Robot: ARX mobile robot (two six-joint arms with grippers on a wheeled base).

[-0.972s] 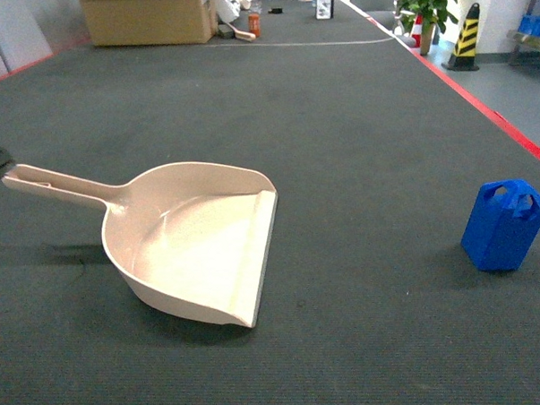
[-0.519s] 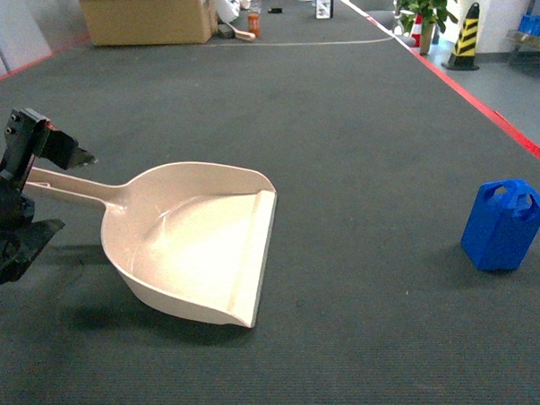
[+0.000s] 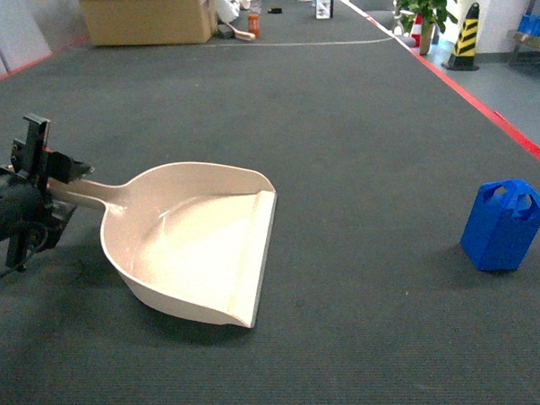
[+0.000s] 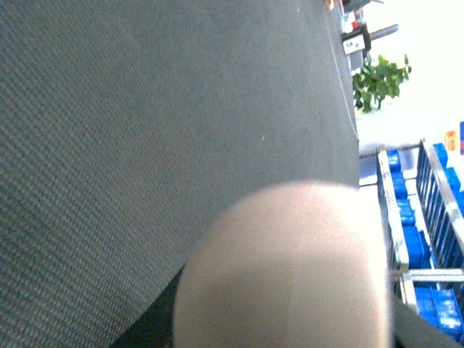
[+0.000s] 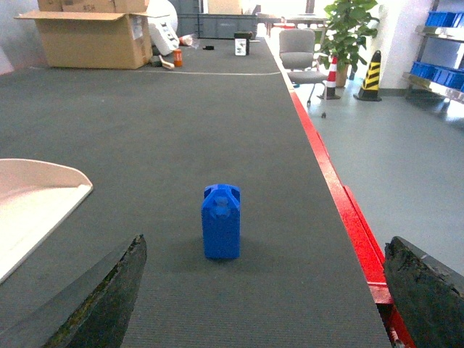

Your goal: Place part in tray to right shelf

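The left gripper (image 3: pixel 50 190), black and spread wide half a second ago, has now narrowed around the end of the long flat handle of the cream-beige plastic dustpan-shaped tray (image 3: pixel 193 243); whether it actually presses the handle I cannot tell. The tray itself has not moved on the dark grey carpeted counter (image 3: pixel 338 119).

There is one tray and one part. The part (image 3: pixel 504 225), a bright blue boxy plastic block with a notched handle-like top, stands upright well to the right of the tray's wide straight lip, apart from both grippers.

In the right wrist view the right gripper (image 5: pixel 264 290) is spread wide and holds nothing, its two dark fingers (image 5: pixel 101 297) framing the part from nearer the camera.

Beyond the tray, one brown cardboard box (image 3: pixel 145 17) sits at the counter's far end.
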